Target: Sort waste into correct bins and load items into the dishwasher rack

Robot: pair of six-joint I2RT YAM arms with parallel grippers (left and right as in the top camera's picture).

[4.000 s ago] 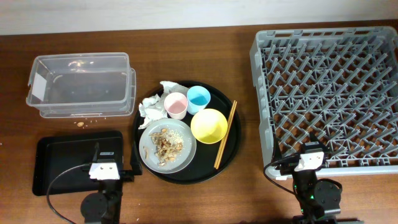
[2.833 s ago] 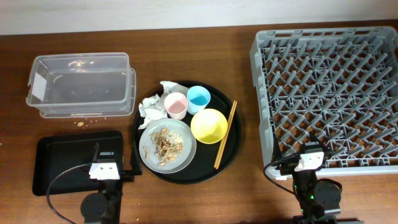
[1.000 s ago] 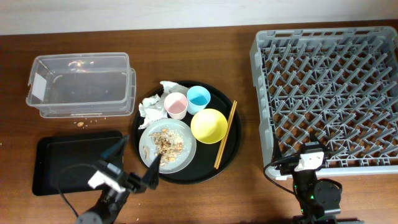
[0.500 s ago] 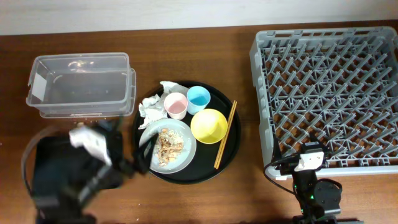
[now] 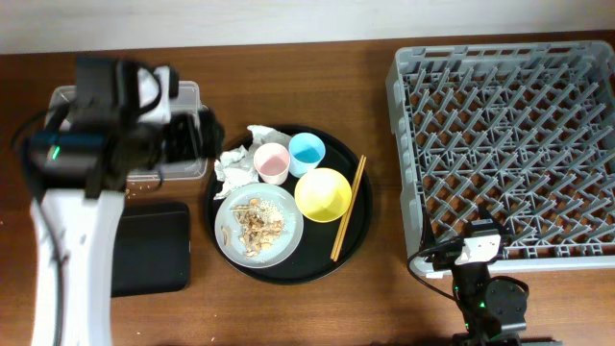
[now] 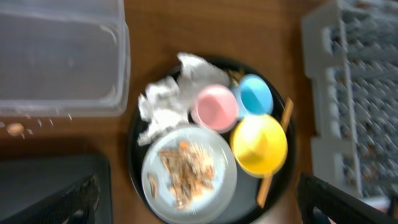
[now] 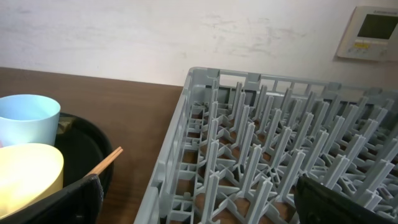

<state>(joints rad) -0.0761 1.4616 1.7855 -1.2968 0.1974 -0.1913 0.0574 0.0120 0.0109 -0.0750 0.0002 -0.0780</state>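
The round black tray (image 5: 361,229) holds crumpled white tissue (image 5: 234,160), a pink cup (image 5: 272,162), a light-blue cup (image 5: 307,151), a yellow bowl (image 5: 323,194), chopsticks (image 5: 348,209) and a grey plate (image 5: 286,238) with food scraps (image 5: 255,220). My left gripper (image 5: 197,139) hangs open and empty, high over the right end of the clear tub (image 5: 188,93). Its view looks down on the tissue (image 6: 163,102), pink cup (image 6: 214,107) and scraps (image 6: 185,171). The black bin tray (image 5: 152,250) lies front left. My right gripper (image 5: 478,252) rests open by the rack (image 5: 509,135). The wrapper is not clearly visible.
My raised left arm hides much of the clear tub and the black bin tray's left part in the overhead view. Loose crumbs (image 6: 15,129) lie on the table beside the tub. The rack's far-left corner (image 7: 186,155) shows in the right wrist view.
My left arm has risen from its rest spot at the front left and swung back over the clear tub. The dishes and the right arm have not moved.
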